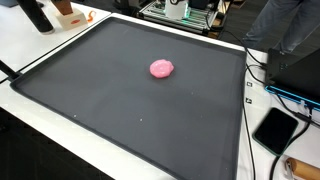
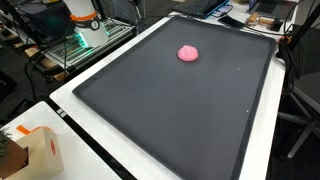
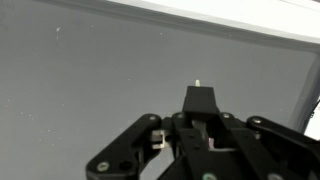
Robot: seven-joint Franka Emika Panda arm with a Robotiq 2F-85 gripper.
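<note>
Bright, even room light from overhead in both exterior views, and the dark grey rubbery mat (image 1: pixel 110 105) takes it flat: no hard glare, just a pale sheen, while the white bench (image 1: pixel 20 45) around it runs close to washed out. The small pink rounded lump (image 1: pixel 162 68) stays crisp and drops only a thin, soft shadow right beneath itself. Wrist view now: dimmer, greyer, a little grainy, and the black metal hand (image 3: pixel 200 125) sits close up, dark and soft in focus.
</note>
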